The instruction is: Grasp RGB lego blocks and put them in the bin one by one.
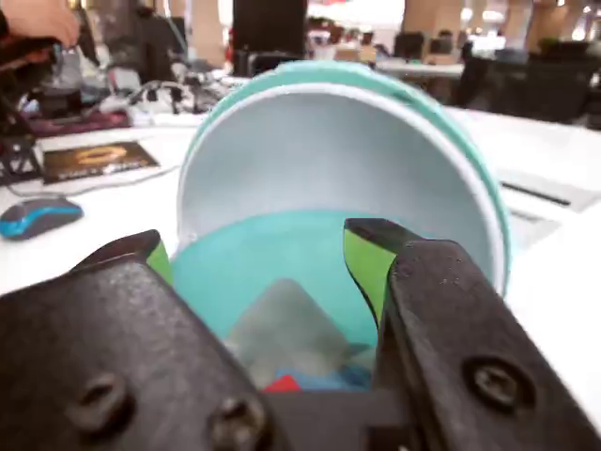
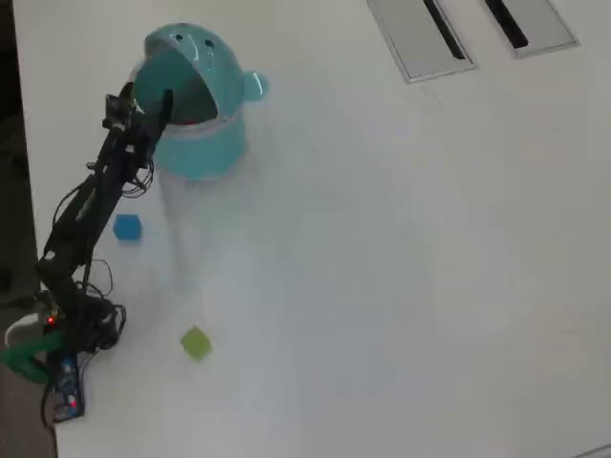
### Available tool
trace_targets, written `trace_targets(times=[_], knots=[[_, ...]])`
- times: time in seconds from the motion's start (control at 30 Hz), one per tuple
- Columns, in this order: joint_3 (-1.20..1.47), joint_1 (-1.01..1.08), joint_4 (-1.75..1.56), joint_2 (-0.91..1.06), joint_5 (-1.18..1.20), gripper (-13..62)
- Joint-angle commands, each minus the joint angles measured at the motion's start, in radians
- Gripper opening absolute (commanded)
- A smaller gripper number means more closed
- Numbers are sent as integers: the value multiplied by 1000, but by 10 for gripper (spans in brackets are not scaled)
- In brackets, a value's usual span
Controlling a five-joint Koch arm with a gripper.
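Over the bin [image 1: 338, 160] rim, jaws parted and empty, red block [image 1: 282, 383] inside, open table [image 2: 401, 267] beyond

Open tool [image 1: 263, 258] over the teal bin [image 1: 329, 150], red block [image 1: 282, 383] at its bottom.

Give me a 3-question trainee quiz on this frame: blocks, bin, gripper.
1. True or false: the blue block lies on the table.
2. What is the gripper doing? A) hovering open over the bin B) clamping a block C) resting on the table
3. Which block colour shows inside the bin?

Key: 1 true. 2 A. 3 red; the red block shows there, while the yellow-green block remains outside.
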Motion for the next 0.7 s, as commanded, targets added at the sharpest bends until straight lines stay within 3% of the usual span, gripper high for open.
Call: trace_targets(times=[0.0,0.43,0.67], knots=[[5,14,-3,127,-8,335],[428,80,9,489,-94,323],[545,167,258,680,51,335]])
